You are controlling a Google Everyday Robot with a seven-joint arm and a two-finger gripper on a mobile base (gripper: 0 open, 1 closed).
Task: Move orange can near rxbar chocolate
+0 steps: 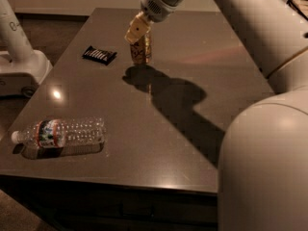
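The orange can (141,51) is upright, held just above or on the dark table (192,105) at the far middle. My gripper (137,30) comes down from the upper right and is shut on the can's top. The rxbar chocolate (99,55), a flat black bar with pale lettering, lies on the table a short way left of the can.
A clear plastic water bottle (60,132) lies on its side near the table's front left edge. A white robot base (17,64) stands off the table's left side. My arm's large white body (262,162) fills the right foreground.
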